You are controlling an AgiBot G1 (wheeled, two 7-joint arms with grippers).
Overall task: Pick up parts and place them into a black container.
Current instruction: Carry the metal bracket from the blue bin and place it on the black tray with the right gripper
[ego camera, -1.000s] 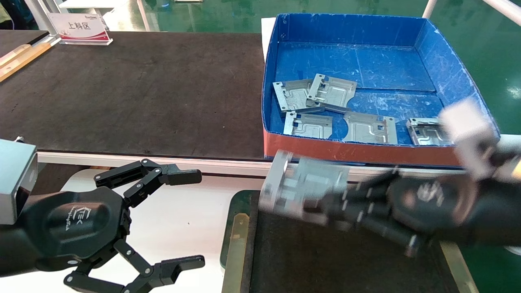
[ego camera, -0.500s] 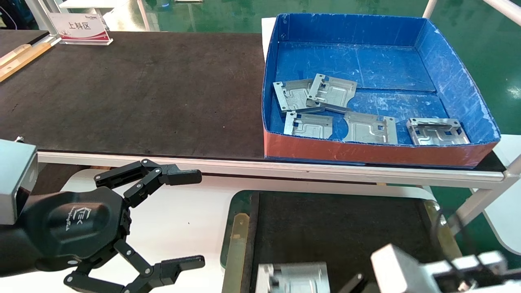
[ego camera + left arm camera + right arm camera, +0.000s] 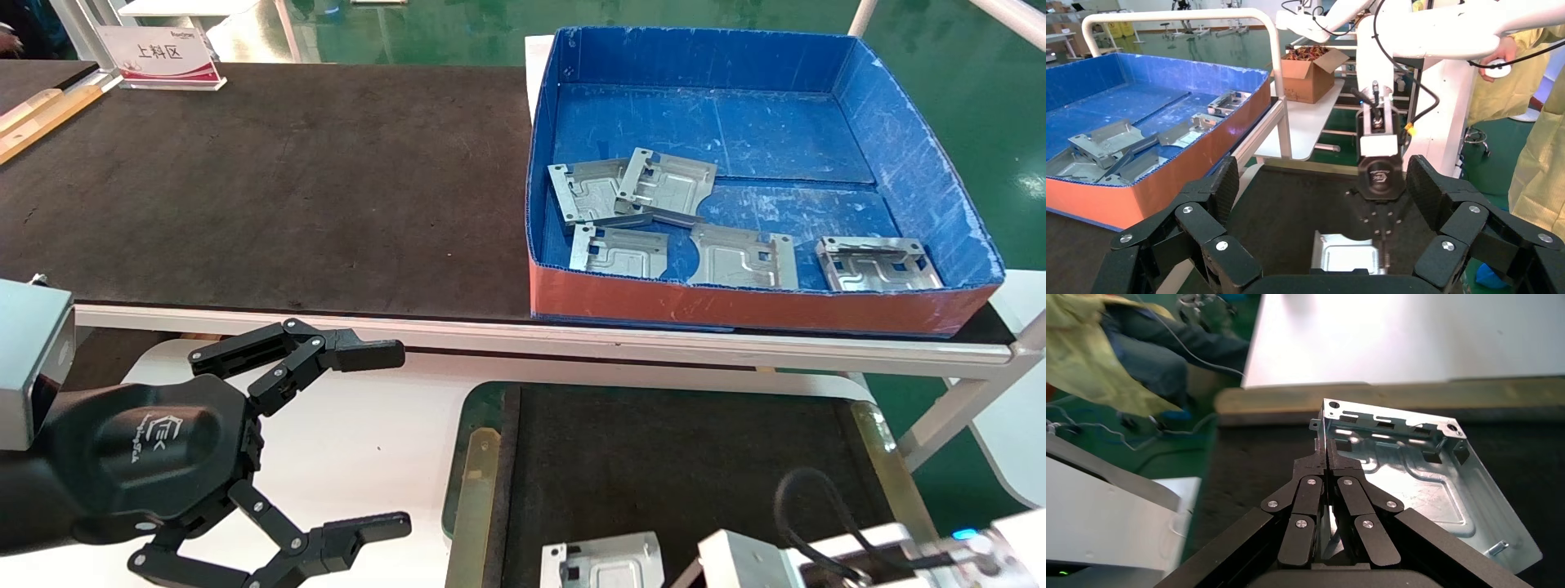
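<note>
My right gripper (image 3: 1327, 458) is shut on the upright edge tab of one silver-grey part (image 3: 1413, 484). It holds the part low over the black container's matte inner surface (image 3: 670, 465), near the front end by the green-brass rim (image 3: 474, 490). I cannot tell whether the part touches the surface. The held part shows at the head view's bottom edge (image 3: 603, 559) and in the left wrist view (image 3: 1346, 252). Several more parts (image 3: 629, 192) lie in the blue box (image 3: 735, 306). My left gripper (image 3: 391, 441) is open, empty and parked at the lower left.
The long black mat tabletop (image 3: 270, 180) runs behind the container, with a white sign (image 3: 159, 55) at its far left. A white table (image 3: 368, 441) lies under my left gripper. A person in yellow (image 3: 1535, 122) stands to the right.
My right gripper has carried the part from above the container's far edge, by the blue box, down and back to the container's near end. The left arm has not moved.
</note>
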